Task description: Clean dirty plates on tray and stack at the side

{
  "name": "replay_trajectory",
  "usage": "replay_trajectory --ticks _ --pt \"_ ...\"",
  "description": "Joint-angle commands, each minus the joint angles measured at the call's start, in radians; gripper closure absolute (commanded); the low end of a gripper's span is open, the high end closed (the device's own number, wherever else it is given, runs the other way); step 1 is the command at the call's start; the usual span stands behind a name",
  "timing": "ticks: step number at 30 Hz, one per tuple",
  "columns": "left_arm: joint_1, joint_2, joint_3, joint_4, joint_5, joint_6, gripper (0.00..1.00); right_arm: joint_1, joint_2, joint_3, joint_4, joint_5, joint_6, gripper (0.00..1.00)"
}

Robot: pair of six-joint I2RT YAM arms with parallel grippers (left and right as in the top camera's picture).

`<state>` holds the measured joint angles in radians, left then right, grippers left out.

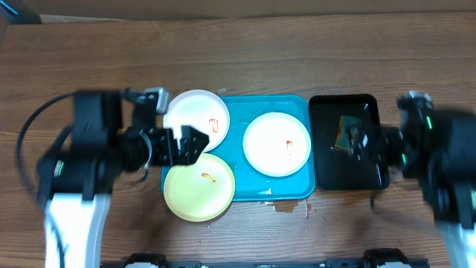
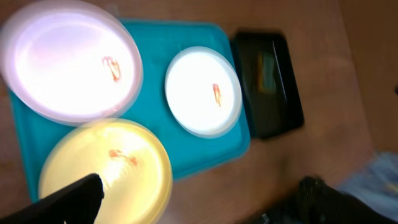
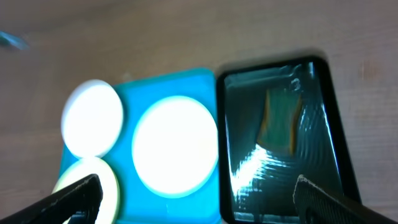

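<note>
plates [image 1: 277,144]: three, flat, red-smeared (two white, one yellow) | tray [image 1: 294,187]: turquoise, beneath them

tabletop [image 1: 297,59]: brown wood grain, matt | tray [image 1: 236,108]: turquoise plastic, smooth | plates [image 1: 277,144]: smooth, slight sheen | black tray [image 3: 249,180]: plastic, glossy, rippled reflections | sponge [image 3: 281,121]: blurred, finish unclear

bg: brown wood-grain tabletop [image 1: 312,56] | tan strip [image 1: 245,7] along far edge | light even

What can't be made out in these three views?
Sponge: overhead, blurred beside the right pincer; contact unclear.
Plate smears: right wrist view, glare washes out the nearer white plate.
Yellow plate: left wrist view, cut by bottom edge, partly behind a finger.
</note>
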<state>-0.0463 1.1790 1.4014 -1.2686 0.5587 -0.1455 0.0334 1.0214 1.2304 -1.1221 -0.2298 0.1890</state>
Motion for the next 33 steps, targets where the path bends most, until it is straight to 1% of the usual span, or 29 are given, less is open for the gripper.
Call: replay_trajectory --ticks 1,3,4,6,7,8,9,10,11,14,16,18,21,24,25,27,29,31,33 --pt "-0.010 0.155 0.026 -0.065 0.151 0.026 0.00 -0.001 0.204 0.140 -0.129 -0.013 -0.025 0.00" --pt "-0.031 0.231 0.012 -0.077 0.146 0.029 0.00 -0.001 0.308 0.177 -0.190 -0.036 -0.026 0.00" --pt "-0.065 0.286 -0.010 -0.055 0.138 0.034 0.00 -0.001 0.384 0.181 -0.204 -0.037 -0.026 0.00" --pt "-0.103 0.320 -0.037 -0.001 0.137 0.034 0.00 -0.001 0.453 0.181 -0.212 -0.037 -0.026 0.00" --pt "-0.127 0.336 -0.051 0.039 0.126 0.034 0.08 -0.001 0.479 0.180 -0.214 -0.037 -0.026 0.00" --pt "-0.152 0.351 -0.063 0.076 0.097 0.029 0.21 -0.001 0.506 0.180 -0.213 -0.037 -0.026 0.00" --pt "-0.177 0.366 -0.073 0.106 0.058 0.010 0.30 -0.001 0.528 0.180 -0.212 -0.037 -0.026 0.00" --pt "-0.201 0.383 -0.080 0.127 0.017 -0.020 0.36 -0.001 0.546 0.180 -0.211 -0.038 -0.026 0.00" --pt "-0.223 0.399 -0.086 0.144 -0.018 -0.054 0.39 -0.001 0.560 0.180 -0.208 -0.038 -0.026 0.00" --pt "-0.282 0.447 -0.098 0.204 -0.121 -0.122 0.40 -0.001 0.580 0.180 -0.194 -0.036 -0.026 0.00" --pt "-0.315 0.482 -0.105 0.264 -0.225 -0.150 0.41 -0.001 0.580 0.180 -0.176 -0.034 -0.026 0.00" --pt "-0.338 0.520 -0.106 0.304 -0.280 -0.186 0.39 -0.001 0.580 0.180 -0.161 -0.033 -0.026 0.00" --pt "-0.363 0.580 -0.106 0.360 -0.279 -0.226 0.38 -0.001 0.580 0.178 -0.149 -0.033 -0.026 0.00" --pt "-0.374 0.636 -0.106 0.411 -0.278 -0.233 0.39 -0.001 0.580 0.176 -0.144 -0.014 -0.026 0.00" --pt "-0.375 0.653 -0.106 0.424 -0.278 -0.245 0.41 -0.001 0.580 0.176 -0.143 -0.003 -0.026 0.00" --pt "-0.375 0.686 -0.106 0.450 -0.278 -0.272 0.50 -0.001 0.580 0.176 -0.143 0.012 -0.026 0.00" --pt "-0.375 0.713 -0.106 0.470 -0.277 -0.297 0.55 -0.001 0.580 0.176 -0.137 0.013 -0.026 0.00" --pt "-0.375 0.731 -0.106 0.477 -0.277 -0.301 0.58 -0.001 0.580 0.176 -0.127 0.016 -0.026 0.00" --pt "-0.375 0.739 -0.106 0.481 -0.277 -0.301 0.58 -0.001 0.580 0.174 -0.112 0.044 -0.025 0.00"
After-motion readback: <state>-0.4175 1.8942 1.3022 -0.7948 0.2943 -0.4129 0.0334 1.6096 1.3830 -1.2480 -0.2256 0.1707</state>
